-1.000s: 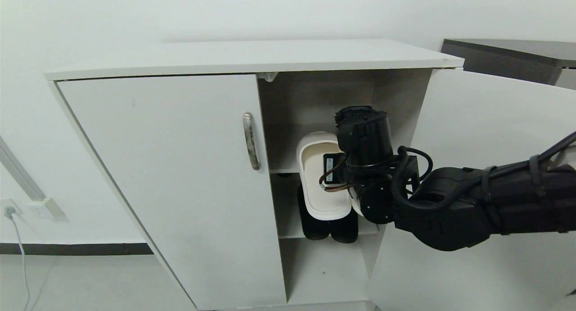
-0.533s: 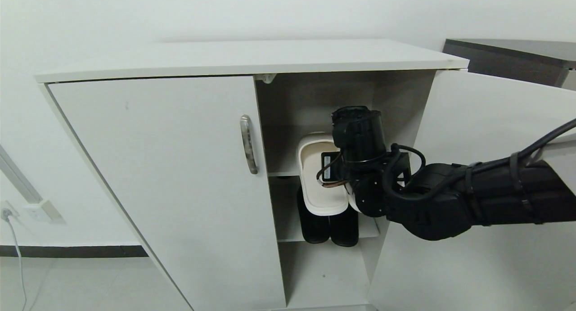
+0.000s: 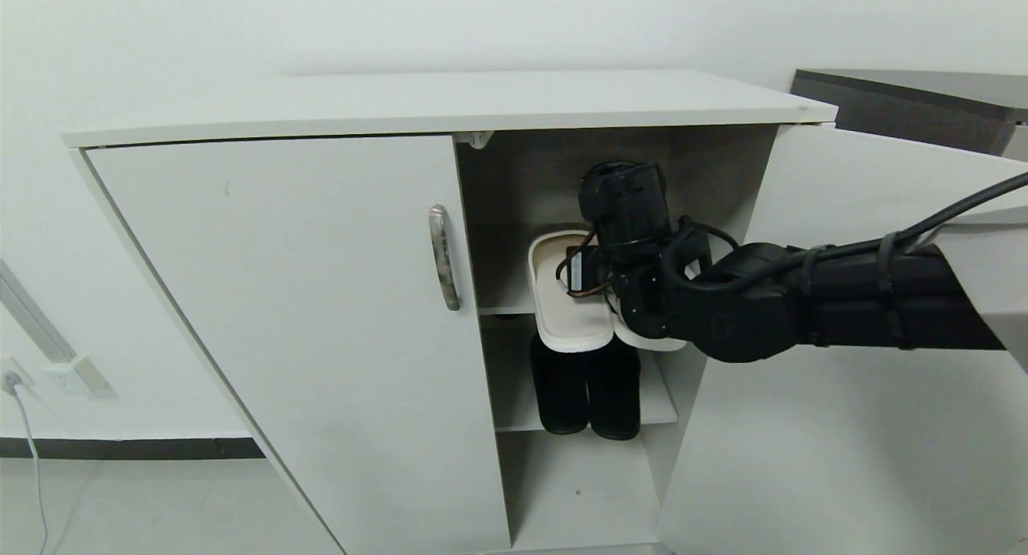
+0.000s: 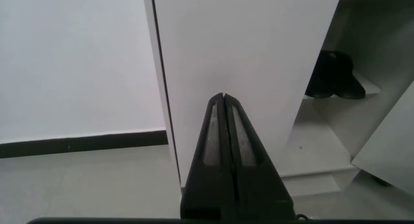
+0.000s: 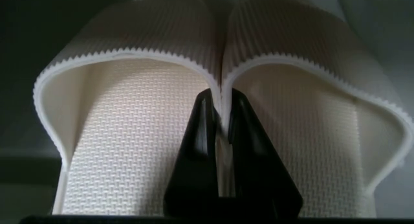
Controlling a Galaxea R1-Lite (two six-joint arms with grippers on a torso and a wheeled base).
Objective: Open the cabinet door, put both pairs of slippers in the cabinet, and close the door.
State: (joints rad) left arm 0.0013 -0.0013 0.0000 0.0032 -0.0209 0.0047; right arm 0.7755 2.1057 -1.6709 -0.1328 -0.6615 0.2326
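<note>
Placement of the second slipper pair.
Left gripper (image 4: 223, 100), jaws pressed together on nothing, faces the shut left door (image 3: 281, 322) of the white wooden cabinet (image 3: 450, 97). Black slide slippers (image 3: 586, 394) stand on the middle shelf (image 3: 662, 410); above, the right gripper (image 5: 222, 102) pinches the cream ribbed foam slippers (image 5: 129, 140) by their touching inner edges, apparently partly on the upper shelf (image 3: 502, 302). Release and closing the open right door (image 3: 843, 394) remain.

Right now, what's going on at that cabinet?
The right gripper is shut on the inner edges of the cream ribbed slippers, holding the pair at the upper shelf of the white cabinet. The black slippers sit on the shelf below. The right door stands open; the left gripper, shut, hangs empty by the closed left door.
</note>
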